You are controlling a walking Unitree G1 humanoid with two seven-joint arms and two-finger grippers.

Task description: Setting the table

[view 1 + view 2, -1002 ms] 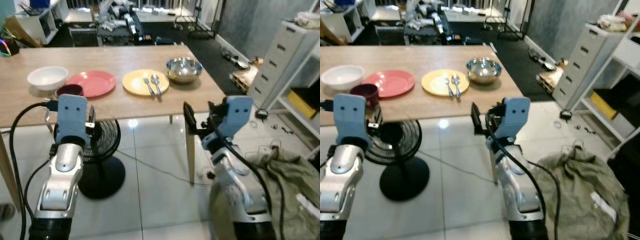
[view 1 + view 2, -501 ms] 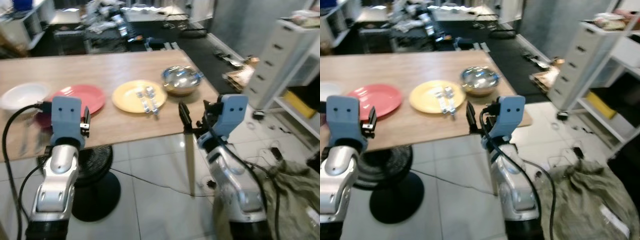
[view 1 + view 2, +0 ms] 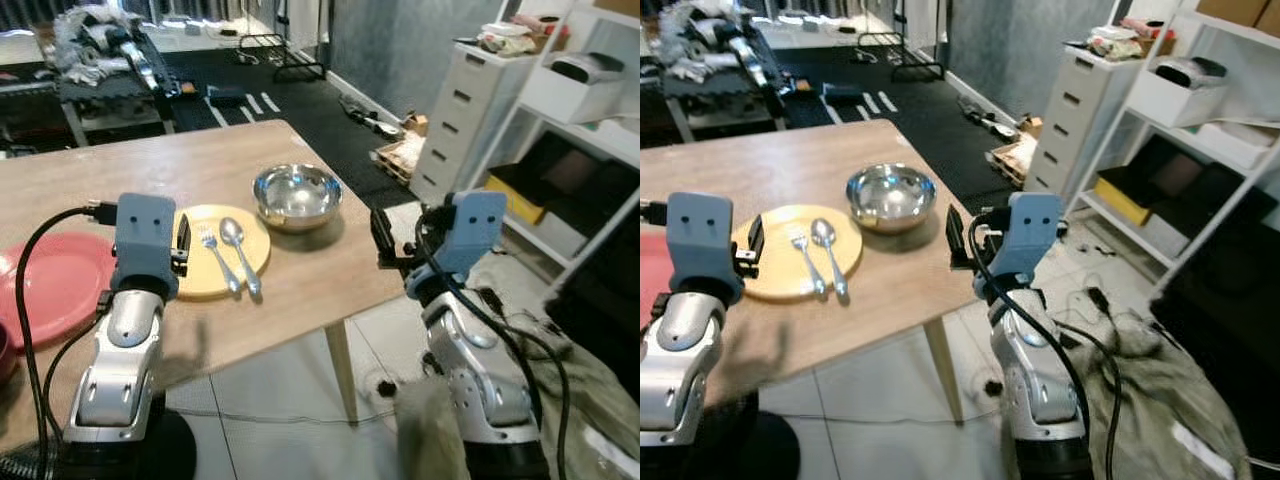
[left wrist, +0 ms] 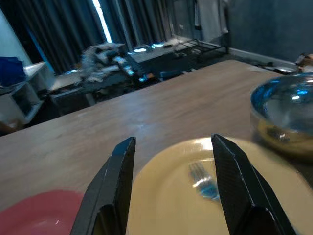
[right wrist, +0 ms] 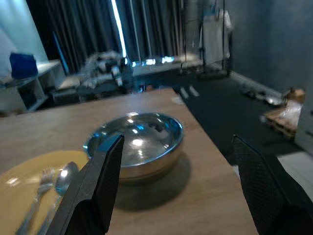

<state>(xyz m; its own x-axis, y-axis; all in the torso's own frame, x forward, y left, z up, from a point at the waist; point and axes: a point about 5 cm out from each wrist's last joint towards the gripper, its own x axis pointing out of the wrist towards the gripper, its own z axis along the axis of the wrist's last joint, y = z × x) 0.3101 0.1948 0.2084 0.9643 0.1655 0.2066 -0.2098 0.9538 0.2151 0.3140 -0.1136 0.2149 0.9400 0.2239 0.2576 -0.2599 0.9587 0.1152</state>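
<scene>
A yellow plate (image 3: 214, 266) lies near the right end of the wooden table (image 3: 330, 275) and carries a fork (image 3: 220, 260) and a spoon (image 3: 238, 256). A steel bowl (image 3: 297, 194) stands just behind and to the right of it. My left gripper (image 4: 173, 142) hovers open over the plate's near left rim, nothing between its fingers. My right gripper (image 5: 178, 142) is open too, held at the table's right edge and facing the steel bowl (image 5: 134, 142). A red plate (image 3: 45, 298) lies further left.
The table's corner (image 3: 398, 283) sits close before my right arm. A white drawer cabinet (image 3: 462, 110) and shelves with boxes (image 3: 585, 95) stand to the right. A heap of cloth (image 3: 595, 385) lies on the floor at the right. Clutter (image 3: 100, 40) fills the back.
The whole view has shifted: I have come closer to the table's right end, so the yellow plate and steel bowl look nearer. Both grippers stay open, now reaching over the table.
</scene>
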